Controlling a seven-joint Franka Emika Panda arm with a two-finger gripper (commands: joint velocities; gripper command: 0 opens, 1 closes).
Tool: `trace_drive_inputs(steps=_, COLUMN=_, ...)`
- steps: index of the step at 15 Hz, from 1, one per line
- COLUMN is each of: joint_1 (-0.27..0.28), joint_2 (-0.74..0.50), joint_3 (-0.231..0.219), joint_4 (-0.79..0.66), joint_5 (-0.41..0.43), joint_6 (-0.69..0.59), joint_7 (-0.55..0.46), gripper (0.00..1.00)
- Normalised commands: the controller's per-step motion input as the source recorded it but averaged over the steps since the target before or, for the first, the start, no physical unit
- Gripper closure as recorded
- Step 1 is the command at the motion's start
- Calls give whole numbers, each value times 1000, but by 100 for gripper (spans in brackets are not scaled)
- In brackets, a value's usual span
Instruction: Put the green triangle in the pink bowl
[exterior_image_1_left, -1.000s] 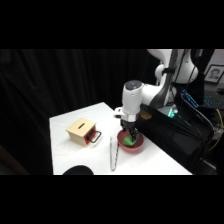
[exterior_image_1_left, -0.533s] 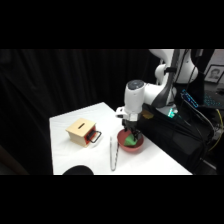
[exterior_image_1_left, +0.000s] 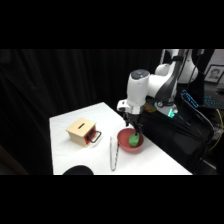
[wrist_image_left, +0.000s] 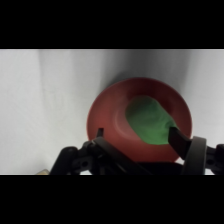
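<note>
Green triangle: small bright green block, lying inside the pink bowl, directly beneath the gripper. In the wrist view it fills the bowl's floor between the two fingers and appears apart only from the left one, touching the right one's tip.

Pink bowl: round, shallow, reddish-pink; directly below the gripper, its rim reaching past the fingers on either side.

Gripper: spread wide, holding nothing. One finger shows at one side of the block, the other at the far side, bowl floor visible between.

Step in hand, as judged: the placing looks done, the block released into the bowl. What is left is the retreat. The next move calls for a straight lift away from the bowl, fingers kept apart, so that neither the block nor the rim is caught or dragged.

Arm: reaches over the table from its base, wrist bent downward, gripper pointing roughly straight down into the bowl's mouth.

Other items: metal tongs, lying on the table just beside the bowl, to the gripper's side; wooden box, farther off beyond the tongs; dark round object, at the table's near edge, well apart.
</note>
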Motion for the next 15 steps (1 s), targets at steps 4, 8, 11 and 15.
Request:
trace_drive_inputs(steps=4, joint_1=-71, joint_2=-355, joint_3=96, joint_4=-43, joint_5=91, joint_6=-251, joint_7=-50, gripper=0)
trace_drive_inputs(steps=8, joint_1=-83, joint_2=-353, joint_3=111, joint_4=-46, joint_5=120, joint_6=-257, joint_7=-78, gripper=0)
trace_drive_inputs(steps=11, joint_1=-89, joint_2=-350, joint_3=117, joint_4=-49, joint_5=121, joint_6=-254, joint_7=-91, gripper=0)
trace_drive_inputs(steps=15, joint_1=-96, joint_2=-324, joint_3=108, joint_4=-48, joint_5=133, joint_6=-195, joint_7=-124, gripper=0)
